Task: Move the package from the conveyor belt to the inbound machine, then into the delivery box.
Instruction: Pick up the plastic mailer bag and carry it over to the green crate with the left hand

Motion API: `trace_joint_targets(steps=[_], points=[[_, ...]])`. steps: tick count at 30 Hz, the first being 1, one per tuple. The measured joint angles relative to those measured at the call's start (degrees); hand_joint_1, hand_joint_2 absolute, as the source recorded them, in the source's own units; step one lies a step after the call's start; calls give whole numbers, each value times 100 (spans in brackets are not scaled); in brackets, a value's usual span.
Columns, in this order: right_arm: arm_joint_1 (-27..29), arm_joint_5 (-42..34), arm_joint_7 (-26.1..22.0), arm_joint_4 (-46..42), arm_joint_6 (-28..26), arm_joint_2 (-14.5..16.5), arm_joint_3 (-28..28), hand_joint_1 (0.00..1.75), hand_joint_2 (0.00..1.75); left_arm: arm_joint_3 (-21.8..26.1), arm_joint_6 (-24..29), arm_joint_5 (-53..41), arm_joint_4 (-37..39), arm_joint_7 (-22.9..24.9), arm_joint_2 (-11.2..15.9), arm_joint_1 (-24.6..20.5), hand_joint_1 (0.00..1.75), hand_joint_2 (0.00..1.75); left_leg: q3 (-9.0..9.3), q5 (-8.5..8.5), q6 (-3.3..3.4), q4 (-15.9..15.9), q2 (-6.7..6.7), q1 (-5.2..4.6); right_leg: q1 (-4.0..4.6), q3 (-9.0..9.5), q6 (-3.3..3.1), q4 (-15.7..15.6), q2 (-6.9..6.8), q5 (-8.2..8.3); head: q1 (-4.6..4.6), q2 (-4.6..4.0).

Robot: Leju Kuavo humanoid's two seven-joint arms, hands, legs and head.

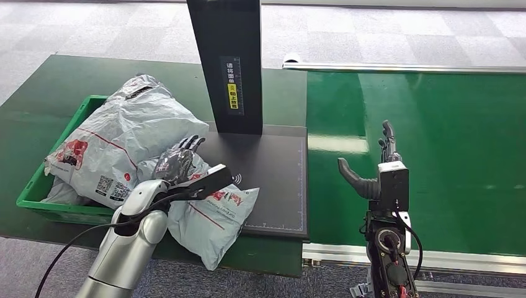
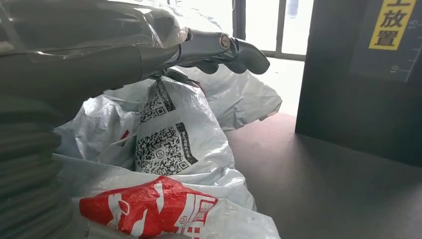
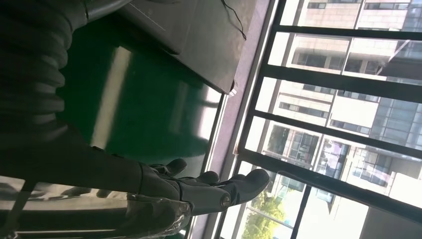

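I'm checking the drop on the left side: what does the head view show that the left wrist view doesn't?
Head view alone: the green bin with bags heaped in it, the green belt, and the right hand open above it. Left wrist view alone: a bag's QR code close up. Both: the left hand over the grey bags and the scanner's black post.

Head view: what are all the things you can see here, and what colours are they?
packages: several, grey-white with red marks, piled in the bin; one lying beside it, half on the machine plate
bin: one, green, on the dark green table
inbound machine: one, black flat plate with upright post
conveyor belt: one, bright green, to the right
left hand: one, dark, resting on the packages
right hand: one, dark, open, above the belt
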Motion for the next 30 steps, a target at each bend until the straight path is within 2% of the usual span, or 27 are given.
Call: trace_joint_targets(steps=[4,5,8,9,10,19,25,30], points=[[-5,3,6,1,2,0,0,0,175,-5,-52,-77,70,13,12,0,1,175,0,0,0,0,0,0,0,-1,0,0,0,0,1,0],[-15,4,10,4,5,0,0,0,175,-14,-90,-85,100,-29,14,0,14,175,0,0,0,0,0,0,0,-1,0,0,0,0,0,0],[-98,6,32,43,26,1,0,0,175,-88,-247,-61,215,-260,27,3,140,175,0,0,0,0,0,0,0,0,0,0,0,0,-1,0],[-143,6,38,69,37,2,1,0,175,-136,-293,-43,266,-340,32,5,170,175,0,0,0,0,0,0,0,0,0,0,0,0,-1,0],[-188,4,43,97,45,2,1,0,175,-195,-328,-28,321,-402,37,7,175,175,0,0,0,0,-1,0,0,1,0,0,0,0,0,0],[-387,-10,55,300,87,26,15,0,175,-662,-279,-59,751,-491,80,3,175,175,2,0,0,0,-10,-1,-1,6,0,0,-2,0,0,0],[-394,-17,55,334,87,33,44,0,175,-737,-147,-62,805,-437,109,19,175,175,2,0,0,0,-9,0,-1,6,0,0,-2,0,0,0],[-393,-25,53,336,91,36,63,0,175,-715,180,-142,810,-248,131,71,175,175,2,0,0,0,-9,0,0,6,0,0,-2,0,1,0]])
